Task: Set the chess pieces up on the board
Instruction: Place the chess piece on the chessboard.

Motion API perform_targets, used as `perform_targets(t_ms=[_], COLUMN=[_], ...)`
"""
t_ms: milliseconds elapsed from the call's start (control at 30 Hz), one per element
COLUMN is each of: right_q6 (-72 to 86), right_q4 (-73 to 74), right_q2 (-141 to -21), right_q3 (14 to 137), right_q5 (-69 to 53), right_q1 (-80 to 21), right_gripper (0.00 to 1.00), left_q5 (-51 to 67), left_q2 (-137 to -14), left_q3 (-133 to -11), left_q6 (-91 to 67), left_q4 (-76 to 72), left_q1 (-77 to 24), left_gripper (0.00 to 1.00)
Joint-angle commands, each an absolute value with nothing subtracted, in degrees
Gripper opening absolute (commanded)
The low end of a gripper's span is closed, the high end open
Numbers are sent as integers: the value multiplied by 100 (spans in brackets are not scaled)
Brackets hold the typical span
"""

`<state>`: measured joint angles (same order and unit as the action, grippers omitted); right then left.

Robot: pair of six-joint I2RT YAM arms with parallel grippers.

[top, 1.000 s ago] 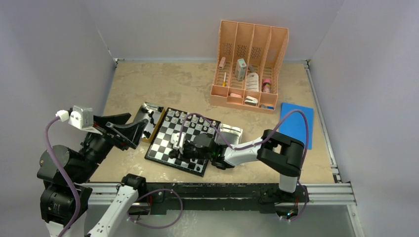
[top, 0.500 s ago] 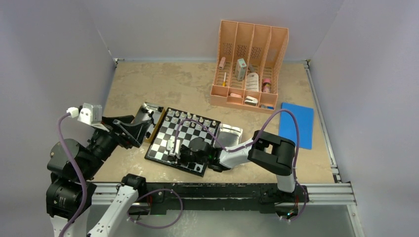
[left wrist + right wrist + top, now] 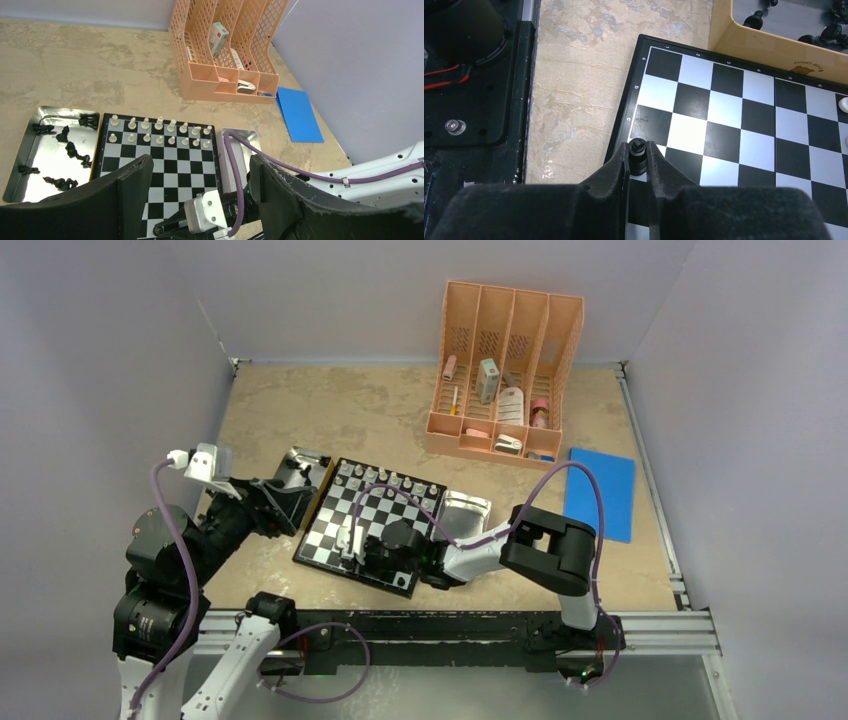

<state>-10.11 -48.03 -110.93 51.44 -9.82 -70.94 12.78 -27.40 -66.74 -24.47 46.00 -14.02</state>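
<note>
The right tool (image 3: 638, 150) is clenched on a single black piece (image 3: 638, 157), its two fingers pressed against either side of it; the piece stands upright at the near edge of the board (image 3: 165, 165), just inside the thin black rim, and its base is hidden by the fingers, so I cannot tell whether it rests on the square; the left tool (image 3: 199, 165) hangs released above the left side of the table, its fingers spread wide with nothing between them; the white pieces (image 3: 159, 131) stand in two rows along the far side of the board; most of the other black pieces (image 3: 70, 150) lie scattered in the left tray (image 3: 45, 150), which touches the board's left edge; the right tray (image 3: 247, 137) sits just beside the board's right edge, with the right arm's purple cable crossing it; a peach organizer (image 3: 505, 370) stands at the far side of the table (image 3: 330, 410), and a blue sheet (image 3: 603, 490) lies to the right of it, nearer.
</note>
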Motion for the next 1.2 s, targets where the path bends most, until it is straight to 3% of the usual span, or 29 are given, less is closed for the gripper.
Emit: perform_targets(t_ms=[0,333,667,867,1167], right_q6=[-976,-919,-796,-536,90], right_q4=[-4908,-4864,-4602,-4240,-3846], right_q2=[-11100,-11115,-10618,-10118,-8929], right_q3=[5266,5248,5297,5399,5184], right_q5=[-818,-724,-310,-237,-175], right_q1=[-7128,-7128,-7128,-7128,-7128], right_gripper=[18,29,50,57,67], left_q5=[1330,1509,1531,1380,505], left_q2=[-2836,-2965,-3329,-3742,-4742], left_q3=[-6663,-6534,-6362,-6211,-6085], left_q6=[-2399,-2417,-2385,-2495,-2229], left_q4=[4398,4279,4096,4092,4079], left_q1=[-1397,-1397,-1397,-1397,-1397], left_gripper=[71,71,71,71,87])
